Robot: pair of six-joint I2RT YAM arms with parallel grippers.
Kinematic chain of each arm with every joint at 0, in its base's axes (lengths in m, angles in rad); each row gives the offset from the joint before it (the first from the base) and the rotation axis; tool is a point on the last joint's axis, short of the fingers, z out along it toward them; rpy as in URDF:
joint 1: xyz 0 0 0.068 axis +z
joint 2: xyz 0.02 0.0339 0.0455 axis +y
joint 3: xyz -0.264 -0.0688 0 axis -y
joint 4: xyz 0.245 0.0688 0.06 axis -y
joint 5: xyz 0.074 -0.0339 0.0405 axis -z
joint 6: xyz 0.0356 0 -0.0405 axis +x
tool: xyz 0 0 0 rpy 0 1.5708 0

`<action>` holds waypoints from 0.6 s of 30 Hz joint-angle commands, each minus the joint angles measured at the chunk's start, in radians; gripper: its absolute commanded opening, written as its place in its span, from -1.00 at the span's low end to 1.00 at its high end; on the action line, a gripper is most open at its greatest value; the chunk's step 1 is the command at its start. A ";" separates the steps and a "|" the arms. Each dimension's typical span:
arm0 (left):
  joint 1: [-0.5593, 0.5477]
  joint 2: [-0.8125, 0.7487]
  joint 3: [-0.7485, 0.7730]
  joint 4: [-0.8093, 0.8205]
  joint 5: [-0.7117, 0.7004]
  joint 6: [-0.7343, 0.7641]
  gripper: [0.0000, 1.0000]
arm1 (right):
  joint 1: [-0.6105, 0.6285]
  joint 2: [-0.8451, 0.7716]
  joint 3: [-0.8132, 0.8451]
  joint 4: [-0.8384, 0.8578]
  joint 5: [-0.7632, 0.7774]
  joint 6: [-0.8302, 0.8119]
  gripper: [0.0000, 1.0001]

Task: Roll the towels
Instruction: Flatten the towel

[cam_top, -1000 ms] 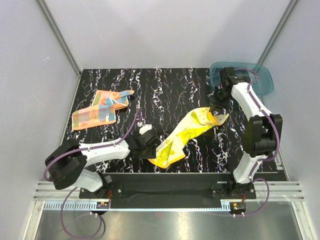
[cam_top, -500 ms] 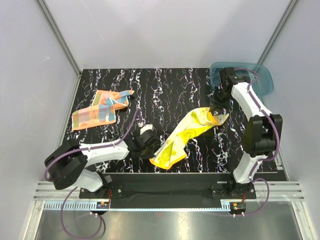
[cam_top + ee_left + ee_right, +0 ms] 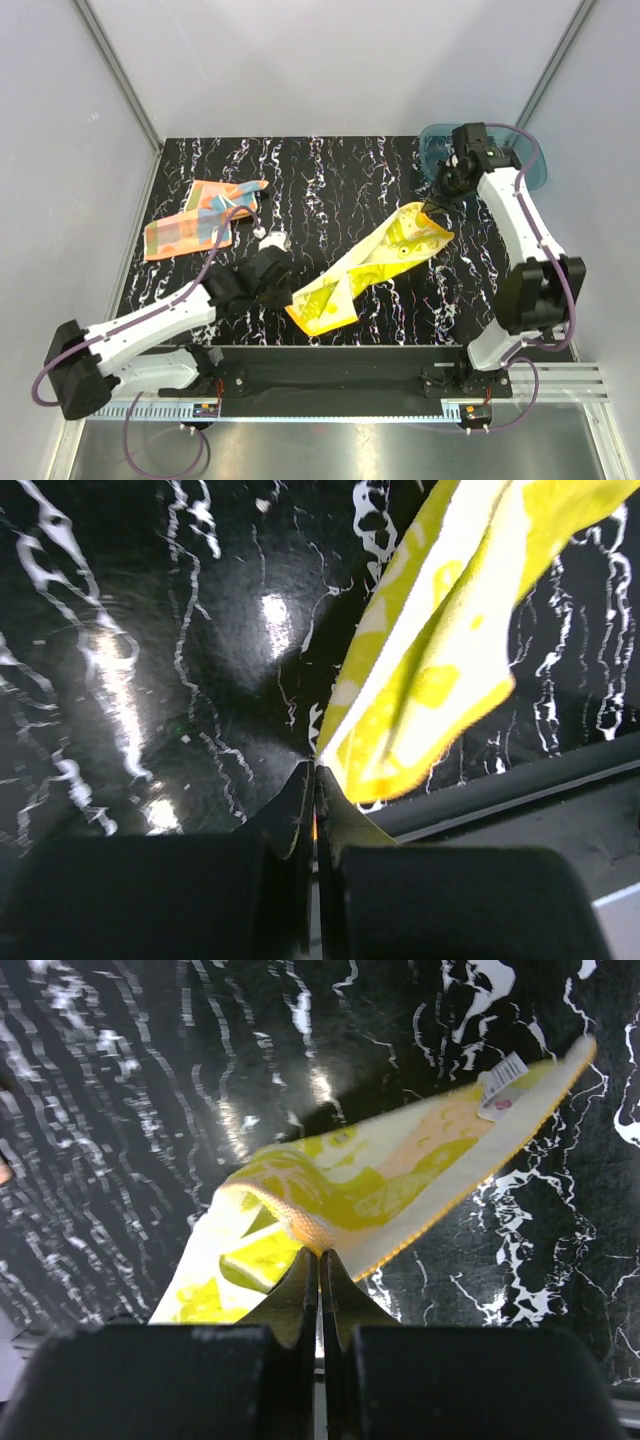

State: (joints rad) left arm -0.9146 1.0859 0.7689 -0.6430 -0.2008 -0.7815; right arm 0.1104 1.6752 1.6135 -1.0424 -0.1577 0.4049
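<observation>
The yellow towel (image 3: 365, 268) hangs stretched in a diagonal band over the black marbled table, from near-left to far-right. My left gripper (image 3: 287, 303) is shut on its near-left corner; in the left wrist view the yellow towel (image 3: 440, 670) runs up and right from the closed gripper tips (image 3: 314, 772). My right gripper (image 3: 437, 205) is shut on the far-right end; in the right wrist view the yellow towel (image 3: 370, 1185) bunches at the pinched gripper tips (image 3: 319, 1253), a white tag at its far corner. The orange towel (image 3: 200, 220) lies crumpled at the far left.
A translucent teal bin (image 3: 528, 158) sits at the far right corner, behind the right arm. The table's near edge and a metal rail (image 3: 330, 385) run close below the left gripper. Grey walls enclose the table on three sides.
The left gripper closed on the yellow towel's near corner and lifted it. The right gripper lifted its end toward the far right. The towel is now pulled taut.
</observation>
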 commanded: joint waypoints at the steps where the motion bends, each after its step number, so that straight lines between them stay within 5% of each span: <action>1: 0.008 -0.082 0.102 -0.135 -0.077 0.056 -1.00 | 0.002 -0.133 0.031 -0.011 -0.074 0.009 -1.00; 18: 0.010 -0.299 0.573 -0.582 -0.143 0.241 -1.00 | 0.002 -0.667 0.029 -0.228 -0.049 0.138 -1.00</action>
State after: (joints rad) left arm -0.9085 0.7967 1.2419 -1.1046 -0.3111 -0.6102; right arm 0.1104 1.0584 1.6287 -1.1702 -0.2268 0.5007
